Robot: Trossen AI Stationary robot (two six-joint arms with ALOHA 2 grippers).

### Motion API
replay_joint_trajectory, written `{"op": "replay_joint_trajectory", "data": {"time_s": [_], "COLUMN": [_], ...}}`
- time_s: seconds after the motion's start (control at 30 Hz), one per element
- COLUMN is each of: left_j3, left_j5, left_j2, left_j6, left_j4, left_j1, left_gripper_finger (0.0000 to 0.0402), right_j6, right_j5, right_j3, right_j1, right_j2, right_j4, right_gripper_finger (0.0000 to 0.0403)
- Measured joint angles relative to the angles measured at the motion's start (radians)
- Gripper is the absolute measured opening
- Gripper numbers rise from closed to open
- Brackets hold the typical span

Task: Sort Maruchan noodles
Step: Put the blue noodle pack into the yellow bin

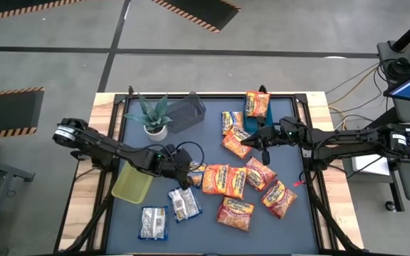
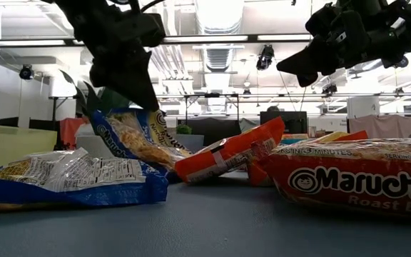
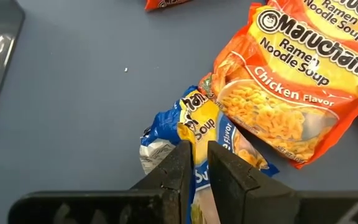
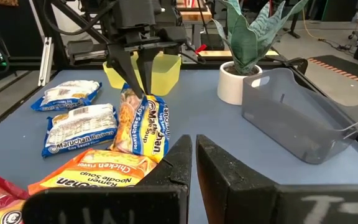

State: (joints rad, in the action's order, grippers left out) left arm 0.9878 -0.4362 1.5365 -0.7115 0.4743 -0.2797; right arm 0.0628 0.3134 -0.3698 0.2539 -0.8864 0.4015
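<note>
**Left arm lifts blue-and-yellow ramen packet by its edge**

The left end effector [image 4: 137, 73] pinches the upper edge of a blue-and-yellow Maruchan packet [image 4: 143, 127], its two dark fingers [image 3: 180, 163] pressed together on the wrapper. The packet stands nearly upright, tilted, its lower end on the blue table [image 1: 212, 238]. It sits just beside the yellow bin [image 1: 133, 183], on the side away from the table's left rim, and touches an orange chicken-flavor packet [image 3: 294, 93] lying flat next to it.

Two whitish packets with blue trim [image 1: 168, 212] lie flat near the yellow bin, toward the table's near edge. The remaining orange-red packets [image 1: 251, 188] are scattered well apart from the bin across the middle and right of the table, several overlapping; one orange packet [image 1: 257, 104] lies alone at the far edge.

The right end effector [image 1: 264, 144] hangs above the scattered orange packets, well apart from the yellow bin, its fingers nearly pressed together with a thin gap between them, holding nothing.

A potted plant [image 1: 153, 115] and a clear grey bin [image 1: 184, 112] stand beyond the yellow bin, toward the table's far edge.
</note>
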Motion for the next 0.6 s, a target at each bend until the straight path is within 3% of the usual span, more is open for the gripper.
{"op": "replay_joint_trajectory", "data": {"time_s": [0.6], "left_j3": [0.001], "left_j5": [0.000], "left_j2": [-0.208], "left_j6": [0.142], "left_j4": [-0.024], "left_j1": [-0.152], "left_gripper_finger": [0.0038], "right_j6": [0.000], "right_j5": [0.000], "right_j3": [0.000], "right_j1": [0.000], "right_j2": [0.000], "right_j4": [0.000], "right_gripper_finger": [0.0013]}}
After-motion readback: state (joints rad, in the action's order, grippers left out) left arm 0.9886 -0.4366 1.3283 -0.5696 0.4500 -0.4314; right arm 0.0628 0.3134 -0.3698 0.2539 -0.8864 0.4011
